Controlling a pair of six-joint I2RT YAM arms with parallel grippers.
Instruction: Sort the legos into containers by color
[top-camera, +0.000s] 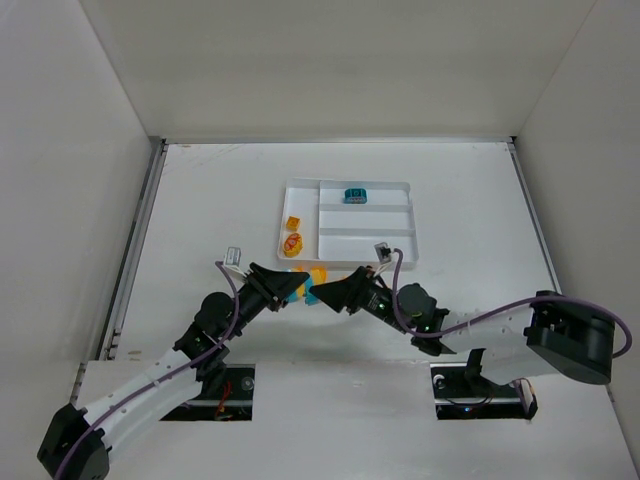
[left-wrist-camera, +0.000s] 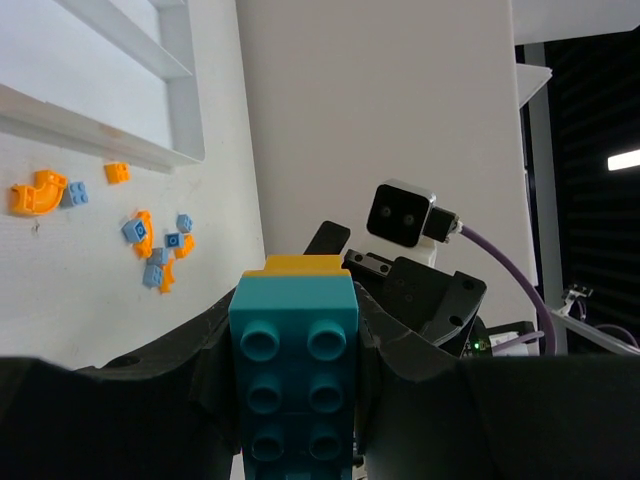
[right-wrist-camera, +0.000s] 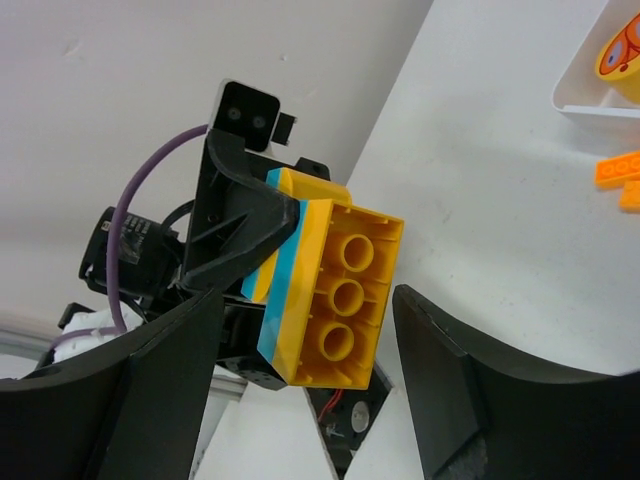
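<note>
A stacked lego block (top-camera: 306, 281) hangs above the table just in front of the white tray (top-camera: 400, 186). My left gripper (left-wrist-camera: 295, 400) is shut on its teal brick (left-wrist-camera: 295, 370), which has a yellow brick (left-wrist-camera: 300, 263) at the far end. In the right wrist view the yellow brick (right-wrist-camera: 335, 300) shows its hollow underside, with a teal layer (right-wrist-camera: 285, 275) behind it. My right gripper (right-wrist-camera: 310, 370) stands open around that yellow end, with a gap on each side. Small orange and light blue legos (left-wrist-camera: 150, 245) lie on the table beside the tray.
A teal brick (top-camera: 354, 194) lies in the tray's far long section. Orange pieces (top-camera: 292, 240) sit in the narrow left section. Two small orange legos (right-wrist-camera: 618, 168) lie near the tray corner (right-wrist-camera: 590, 100). White walls enclose the table on three sides.
</note>
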